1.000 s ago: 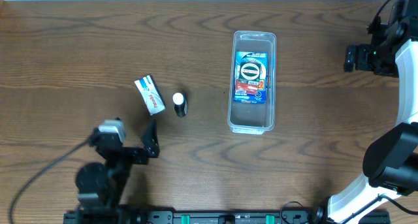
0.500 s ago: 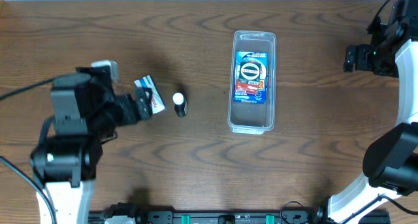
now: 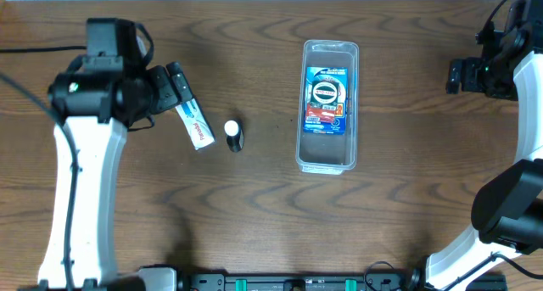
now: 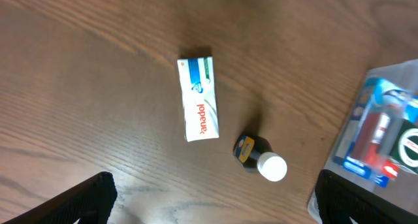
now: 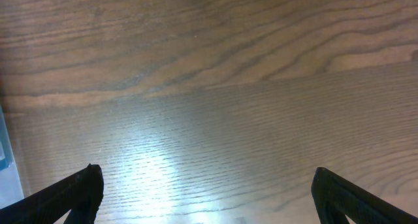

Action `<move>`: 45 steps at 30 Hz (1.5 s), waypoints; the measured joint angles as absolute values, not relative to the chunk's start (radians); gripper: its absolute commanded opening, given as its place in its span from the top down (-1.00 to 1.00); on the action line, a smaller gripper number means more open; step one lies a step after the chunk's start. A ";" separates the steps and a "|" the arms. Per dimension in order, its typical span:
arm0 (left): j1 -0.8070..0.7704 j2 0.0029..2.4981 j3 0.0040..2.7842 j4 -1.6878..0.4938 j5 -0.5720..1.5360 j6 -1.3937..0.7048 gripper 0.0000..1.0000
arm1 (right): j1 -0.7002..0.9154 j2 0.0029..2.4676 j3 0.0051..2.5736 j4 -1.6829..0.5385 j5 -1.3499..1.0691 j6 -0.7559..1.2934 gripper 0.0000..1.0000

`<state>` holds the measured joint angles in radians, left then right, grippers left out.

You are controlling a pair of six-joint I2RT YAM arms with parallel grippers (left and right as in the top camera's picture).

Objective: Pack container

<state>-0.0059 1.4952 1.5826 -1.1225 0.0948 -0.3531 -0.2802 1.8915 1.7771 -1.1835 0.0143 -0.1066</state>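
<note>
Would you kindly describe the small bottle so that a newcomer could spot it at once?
Start at the clear container right of centre. Two small things lie to its left; the bottle is the nearer, dark with a white cap, unlike the flat white box beside it.

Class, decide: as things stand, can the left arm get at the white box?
Probably yes. The left tool hangs open close by the box, which lies flat with nothing on it; the bottle lies beside it, apart.
</note>
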 measured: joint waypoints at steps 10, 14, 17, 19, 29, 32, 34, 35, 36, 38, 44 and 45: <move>-0.006 1.690 1.583 -1.131 0.097 -0.424 -0.96 | -0.280 1.892 1.777 -1.184 0.014 -0.107 -0.98; -0.006 1.772 1.583 -1.149 0.097 -0.431 -0.96 | -0.281 1.892 1.777 -1.184 0.014 -0.107 -0.98; -0.006 1.816 1.583 -1.150 0.097 -0.435 -0.96 | -0.280 1.892 1.777 -1.184 0.014 -0.107 -0.98; -0.006 1.844 1.583 -1.147 0.097 -0.439 -0.96 | -0.280 1.892 1.777 -1.184 0.015 -0.107 -0.98; -0.006 1.932 1.583 -1.072 0.097 -0.429 -0.96 | -0.280 1.892 1.777 -1.184 0.014 -0.107 -0.98; -0.006 1.955 1.583 -1.066 0.097 -0.416 -0.96 | -0.280 1.892 1.777 -1.184 0.014 -0.107 -0.99; -0.006 1.969 1.583 -1.067 0.097 -0.414 -0.96 | -0.280 1.892 1.777 -1.184 0.015 -0.107 -0.99; -0.006 1.975 1.583 -1.066 0.097 -0.414 -0.96 | -0.280 1.892 1.777 -1.184 0.014 -0.107 -0.99; -0.006 1.983 1.583 -1.066 0.097 -0.414 -0.96 | -0.280 1.892 1.777 -1.184 0.014 -0.107 -0.98; -0.006 1.996 1.581 -1.066 0.097 -0.414 -0.96 | -0.280 1.892 1.777 -1.184 0.015 -0.107 -0.99; -0.006 2.014 1.557 -1.048 0.097 -0.414 -0.96 | -0.280 1.892 1.777 -1.184 0.014 -0.107 -0.98; -0.006 2.014 1.555 -1.047 0.097 -0.414 -0.96 | -0.280 1.892 1.777 -1.184 0.014 -0.107 -0.98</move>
